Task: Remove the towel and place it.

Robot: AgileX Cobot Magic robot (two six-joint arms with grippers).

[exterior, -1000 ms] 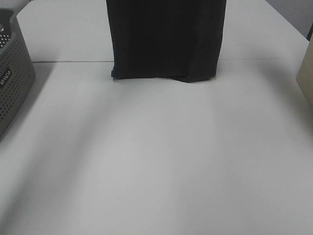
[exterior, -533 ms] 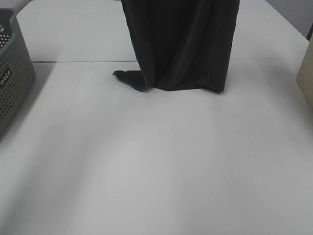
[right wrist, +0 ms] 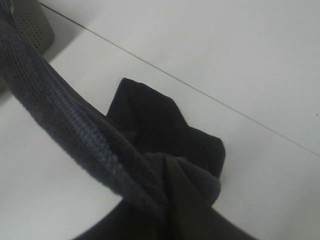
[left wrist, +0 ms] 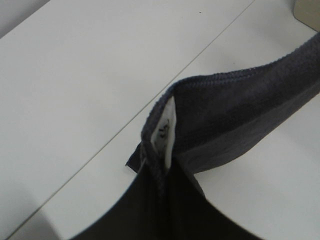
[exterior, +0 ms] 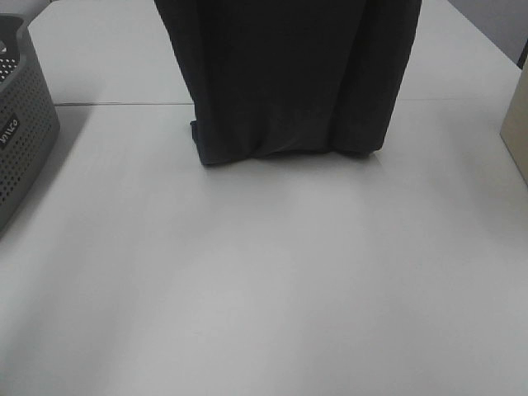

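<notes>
The dark navy towel (exterior: 289, 74) hangs in a wide sheet from above the top of the high view, and its lower edge rests on the white table (exterior: 264, 272) at the back middle. Both grippers are out of the high view. In the left wrist view my left gripper (left wrist: 157, 167) is shut on the towel's hemmed corner (left wrist: 240, 115), beside the small white tag (left wrist: 165, 132). In the right wrist view my right gripper (right wrist: 175, 195) is shut on the other corner; the hem (right wrist: 75, 125) stretches away from it and the cloth's lower end (right wrist: 165, 135) lies bunched on the table.
A grey perforated basket (exterior: 21, 124) stands at the table's left edge and also shows in the right wrist view (right wrist: 30, 20). A beige box (exterior: 516, 124) stands at the right edge. A seam (exterior: 124, 104) crosses the table behind the towel.
The towel, gathered narrow with a corner trailing left half a second ago, is now spread wider. Its lower edge has come slightly nearer the camera.
</notes>
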